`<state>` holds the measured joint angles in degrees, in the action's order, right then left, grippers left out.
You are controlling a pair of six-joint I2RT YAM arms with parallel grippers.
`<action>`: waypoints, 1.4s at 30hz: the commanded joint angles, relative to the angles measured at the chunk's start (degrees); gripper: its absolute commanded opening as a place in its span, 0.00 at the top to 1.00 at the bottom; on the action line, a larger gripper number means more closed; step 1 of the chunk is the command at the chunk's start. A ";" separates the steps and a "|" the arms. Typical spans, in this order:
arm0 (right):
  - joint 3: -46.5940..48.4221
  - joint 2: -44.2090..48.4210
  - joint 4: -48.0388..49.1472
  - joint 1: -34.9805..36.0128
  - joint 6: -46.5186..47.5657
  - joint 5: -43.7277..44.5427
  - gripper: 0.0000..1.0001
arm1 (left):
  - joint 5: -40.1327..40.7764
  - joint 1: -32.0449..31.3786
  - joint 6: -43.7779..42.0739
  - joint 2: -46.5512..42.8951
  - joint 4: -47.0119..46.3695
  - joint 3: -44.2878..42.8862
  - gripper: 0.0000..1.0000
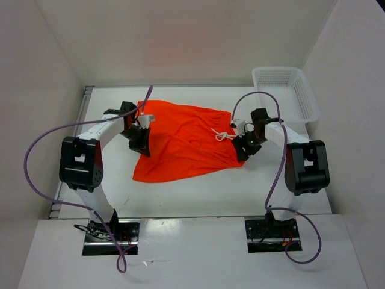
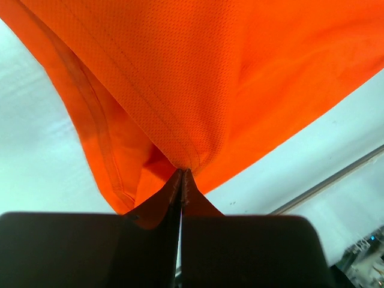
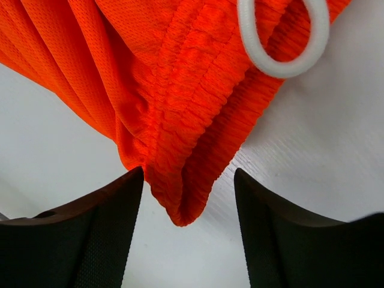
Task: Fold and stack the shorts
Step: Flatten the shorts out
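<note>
The bright orange shorts [image 1: 186, 141] lie spread across the middle of the table, with the white drawstring [image 1: 221, 135] knotted near their right side. My left gripper [image 1: 139, 141] sits at the shorts' left edge. In the left wrist view it [image 2: 185, 172] is shut on a pinch of the orange fabric [image 2: 198, 90], which rises to the tips like a tent. My right gripper [image 1: 243, 147] is at the right edge, by the waistband. Its jaws [image 3: 189, 170] stand open, a fold of the gathered waistband [image 3: 180, 198] lies loose between them, and a drawstring loop [image 3: 282, 63] lies beyond.
A white plastic mesh basket [image 1: 286, 90] stands at the back right corner. White walls close in the table on the left, back and right. Purple cables loop off both arms. Bare table [image 1: 198, 195] shows in front of the shorts.
</note>
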<state>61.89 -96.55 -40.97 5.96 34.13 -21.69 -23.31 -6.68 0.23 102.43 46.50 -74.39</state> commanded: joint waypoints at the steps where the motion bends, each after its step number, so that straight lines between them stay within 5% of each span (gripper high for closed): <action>1: 0.51 -0.92 3.00 -0.24 -1.95 -1.60 0.36 | -2.00 -0.18 -0.23 -1.62 1.93 1.88 1.00; 5: 0.51 -1.45 4.06 -0.24 -3.10 -2.29 0.67 | -2.00 -0.18 -0.23 -2.15 1.93 3.02 1.00; 11: 1.13 -1.45 3.00 -0.24 -3.10 -5.10 0.99 | -1.91 1.05 -0.23 -1.54 2.45 -0.13 1.00; 17: 18.49 -5.65 2.12 -0.24 -13.25 -15.91 1.00 | -0.25 5.87 -0.23 3.37 4.91 -16.72 1.00; 21: 45.07 -12.94 6.07 -0.24 -25.23 -22.76 1.00 | 3.44 9.39 -0.23 7.86 7.11 -46.35 1.00; 26: 59.31 -17.27 9.86 -1.56 -34.31 -26.55 1.00 | 2.93 14.23 -0.23 10.17 12.56 -66.04 1.00; 28: 55.91 -15.52 9.25 -1.56 -32.91 -27.34 1.00 | 2.92 14.76 -0.23 5.44 13.34 -62.04 1.00; 36: 25.41 -5.32 1.78 -1.56 -16.76 -21.03 1.00 | 4.67 13.37 -0.23 -11.88 16.86 -21.01 1.00; 42: 10.64 0.30 -3.14 0.37 -5.68 -13.30 1.00 | 5.73 13.36 -0.23 -14.72 19.68 1.33 1.00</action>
<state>74.76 -103.53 -40.93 5.10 20.23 -38.83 -18.68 6.50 0.23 90.19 62.54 -77.12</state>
